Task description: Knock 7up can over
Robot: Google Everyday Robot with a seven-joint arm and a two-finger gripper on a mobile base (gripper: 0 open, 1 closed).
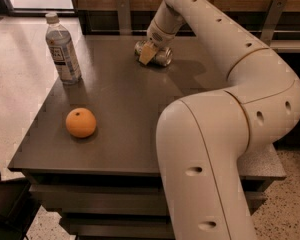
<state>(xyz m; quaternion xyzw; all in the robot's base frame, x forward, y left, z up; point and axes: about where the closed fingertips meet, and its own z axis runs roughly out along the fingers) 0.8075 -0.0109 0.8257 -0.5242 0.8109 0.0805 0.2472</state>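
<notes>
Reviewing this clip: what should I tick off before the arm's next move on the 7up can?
1. Gripper at the 7up can, on the far side of the table: ok.
2. Can tipped onto its side: yes.
3. Water bottle upright, apart from the gripper: ok.
4. Orange well away from the can: ok.
5. Can resting on the table: ok.

One bottle (63, 49), one orange (81, 122), gripper (149, 53) at one can (164, 58).

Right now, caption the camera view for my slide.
Gripper at the 7up can on the table's far side; water bottle and orange sit apart, left.
</notes>
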